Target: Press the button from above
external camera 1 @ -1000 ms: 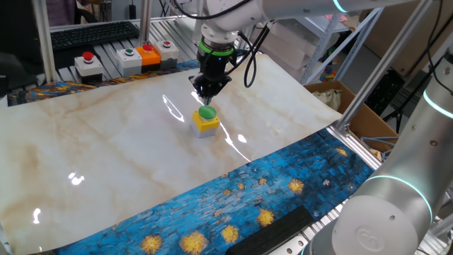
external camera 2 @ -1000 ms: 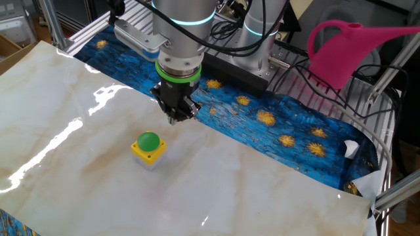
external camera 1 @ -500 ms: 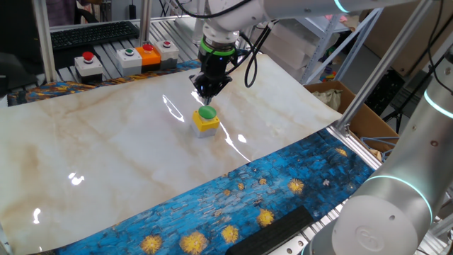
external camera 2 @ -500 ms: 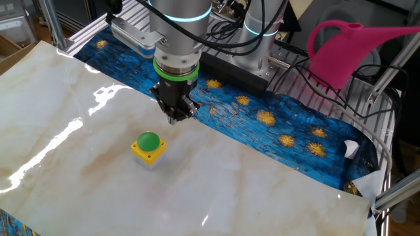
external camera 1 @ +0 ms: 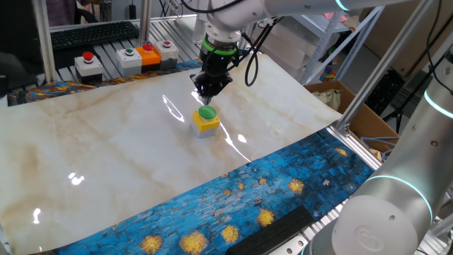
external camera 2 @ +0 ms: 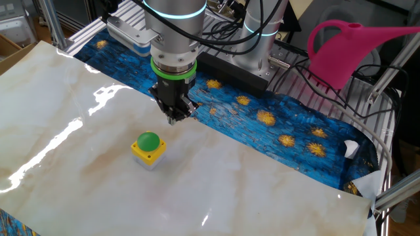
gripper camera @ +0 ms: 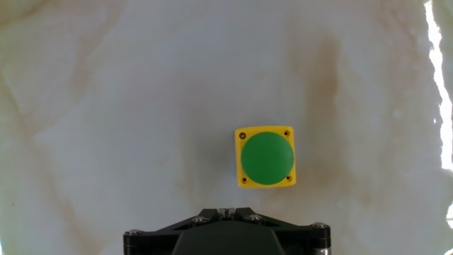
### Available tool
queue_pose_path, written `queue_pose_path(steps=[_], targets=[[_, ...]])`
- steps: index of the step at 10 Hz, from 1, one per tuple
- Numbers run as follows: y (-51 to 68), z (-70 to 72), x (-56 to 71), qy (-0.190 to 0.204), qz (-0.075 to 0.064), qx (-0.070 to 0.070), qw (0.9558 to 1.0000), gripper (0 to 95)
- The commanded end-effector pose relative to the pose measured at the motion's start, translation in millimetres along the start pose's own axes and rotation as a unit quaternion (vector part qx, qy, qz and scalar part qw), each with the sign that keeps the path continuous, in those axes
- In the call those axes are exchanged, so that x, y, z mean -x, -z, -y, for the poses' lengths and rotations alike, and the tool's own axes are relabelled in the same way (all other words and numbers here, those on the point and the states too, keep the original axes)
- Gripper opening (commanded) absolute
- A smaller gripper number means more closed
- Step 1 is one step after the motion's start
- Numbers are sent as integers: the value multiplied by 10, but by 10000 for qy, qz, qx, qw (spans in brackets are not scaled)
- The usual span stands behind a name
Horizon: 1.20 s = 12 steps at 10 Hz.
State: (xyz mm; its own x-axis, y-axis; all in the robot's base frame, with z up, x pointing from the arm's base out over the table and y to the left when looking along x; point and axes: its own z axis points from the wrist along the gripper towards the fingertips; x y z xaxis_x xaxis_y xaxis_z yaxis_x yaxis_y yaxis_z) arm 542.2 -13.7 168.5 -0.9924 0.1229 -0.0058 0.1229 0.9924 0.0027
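One fixed view shows the gripper [external camera 1: 210,91] has stayed still over the last second, hovering just beyond the green button [external camera 1: 207,112] on its yellow box mid-table. Its fingers are closed together. The press looks not yet made, or just released.

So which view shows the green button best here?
The hand view: the button faces the camera squarely, unblocked, on its yellow box. One fixed view shows it small, just below the gripper. The other fixed view shows it obliquely, apart from the gripper.
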Motion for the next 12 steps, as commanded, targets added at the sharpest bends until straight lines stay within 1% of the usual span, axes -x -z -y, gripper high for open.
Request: queue_pose_path(steps=[1,7,10,12], targets=[[3,0,-4,-5,-2,-3,10000,0],[6,-3,9,-40,-2,-10,10000,0],[20,-6,85,-95,0,-30,10000,0],[20,-1,111,-98,3,-32,9999,0]])
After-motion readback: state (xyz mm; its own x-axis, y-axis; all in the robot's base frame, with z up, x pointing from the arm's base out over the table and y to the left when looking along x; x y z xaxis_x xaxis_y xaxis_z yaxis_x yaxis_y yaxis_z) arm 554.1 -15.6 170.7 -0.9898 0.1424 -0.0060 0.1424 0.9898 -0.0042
